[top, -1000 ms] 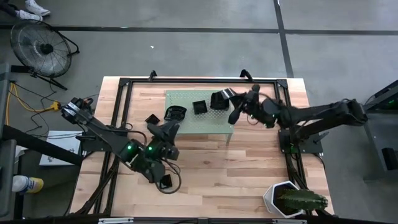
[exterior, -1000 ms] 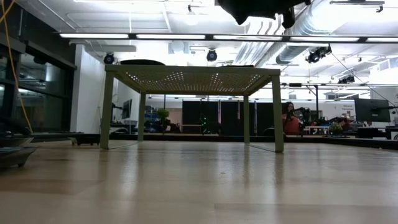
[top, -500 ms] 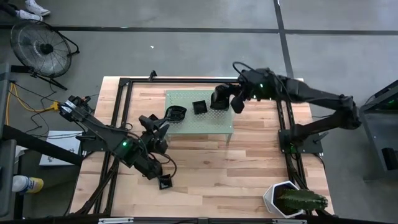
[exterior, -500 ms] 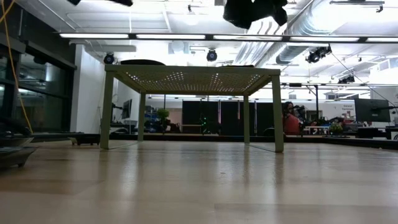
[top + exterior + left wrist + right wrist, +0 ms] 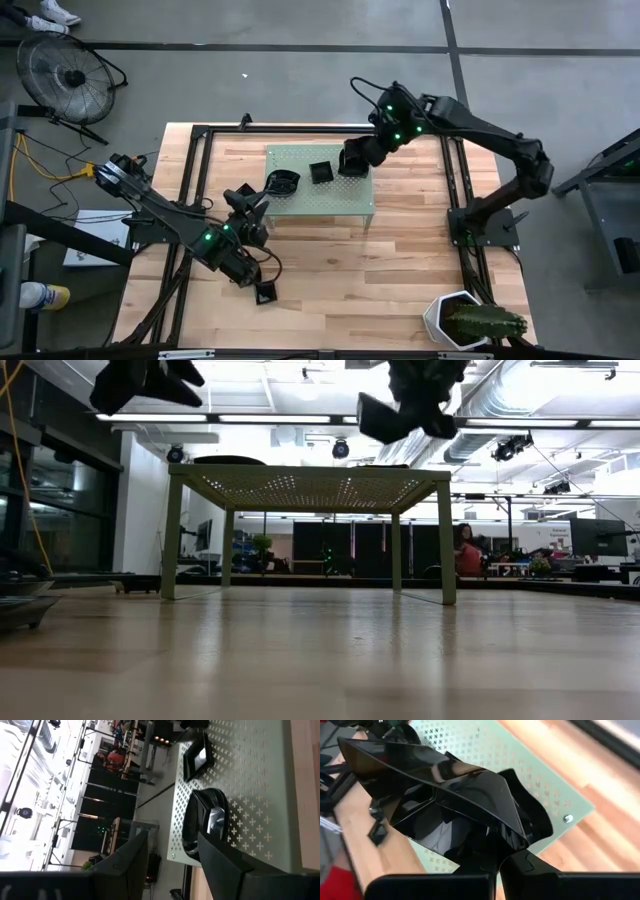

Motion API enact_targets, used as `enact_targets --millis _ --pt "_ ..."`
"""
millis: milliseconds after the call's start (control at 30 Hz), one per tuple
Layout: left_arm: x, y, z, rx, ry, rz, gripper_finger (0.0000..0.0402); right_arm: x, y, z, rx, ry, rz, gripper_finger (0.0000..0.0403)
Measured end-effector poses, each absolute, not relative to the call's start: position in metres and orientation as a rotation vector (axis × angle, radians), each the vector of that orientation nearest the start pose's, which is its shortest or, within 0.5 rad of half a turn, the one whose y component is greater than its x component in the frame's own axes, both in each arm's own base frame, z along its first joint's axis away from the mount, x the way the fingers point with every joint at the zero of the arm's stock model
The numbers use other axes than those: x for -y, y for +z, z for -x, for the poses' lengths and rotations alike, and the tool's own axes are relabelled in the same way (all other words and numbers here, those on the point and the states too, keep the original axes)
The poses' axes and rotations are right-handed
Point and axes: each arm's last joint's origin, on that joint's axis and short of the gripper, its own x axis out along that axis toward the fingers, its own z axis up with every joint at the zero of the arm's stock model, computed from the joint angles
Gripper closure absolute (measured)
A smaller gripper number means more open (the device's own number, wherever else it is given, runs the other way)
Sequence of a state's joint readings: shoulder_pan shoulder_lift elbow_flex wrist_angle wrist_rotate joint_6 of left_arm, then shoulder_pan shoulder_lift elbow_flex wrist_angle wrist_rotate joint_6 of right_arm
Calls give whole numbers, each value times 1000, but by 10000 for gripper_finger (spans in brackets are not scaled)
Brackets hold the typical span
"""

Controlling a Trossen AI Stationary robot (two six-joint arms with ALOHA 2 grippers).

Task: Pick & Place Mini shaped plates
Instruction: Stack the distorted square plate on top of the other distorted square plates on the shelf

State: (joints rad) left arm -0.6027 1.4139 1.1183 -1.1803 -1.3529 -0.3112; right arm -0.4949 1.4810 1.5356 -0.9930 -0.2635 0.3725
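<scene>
A pale green perforated stand (image 5: 340, 200) at the table's far middle carries a rounded black mini plate (image 5: 283, 182) and a square one (image 5: 321, 172). My right gripper (image 5: 368, 150) hangs over the stand's far right corner, shut on a glossy black plate (image 5: 435, 785); another black dish (image 5: 532, 822) lies on the stand below it. My left gripper (image 5: 247, 198) hovers open just off the stand's left end, aimed at the rounded plate (image 5: 205, 825) with nothing between its fingers. One more small black plate (image 5: 266, 293) rests on the wood near the front. My right gripper pinches the plate's rim at one edge (image 5: 490, 845) between its two fingers, slanting down from the table's far right. The plate juts out beyond the fingertips, tilted and lifted clear above the stand top (image 5: 385, 415).
A white hexagonal plant pot (image 5: 450, 318) stands at the near right corner. Black frame rails (image 5: 195, 170) run along the table's sides. A fan (image 5: 65, 75) sits on the floor beyond the far left. Bare wood lies in front of the stand.
My right arm has swung from the stand's right side round toward the far edge, and its gripper has rolled and tipped downward, bringing the plate over the stand's far right corner. My left gripper has sunk and turned, shifting slightly toward the table's left edge, still open.
</scene>
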Motion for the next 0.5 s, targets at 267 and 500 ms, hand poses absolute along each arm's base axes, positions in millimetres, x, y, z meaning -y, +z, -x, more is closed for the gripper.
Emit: enact_targets --millis 267,500 --pt "108 258 -206 -736 711 -963 237 155 343 -264 -903 -387 -835 401" --pt "106 246 -204 -763 695 -957 237 158 340 -261 -924 -360 -904 399"
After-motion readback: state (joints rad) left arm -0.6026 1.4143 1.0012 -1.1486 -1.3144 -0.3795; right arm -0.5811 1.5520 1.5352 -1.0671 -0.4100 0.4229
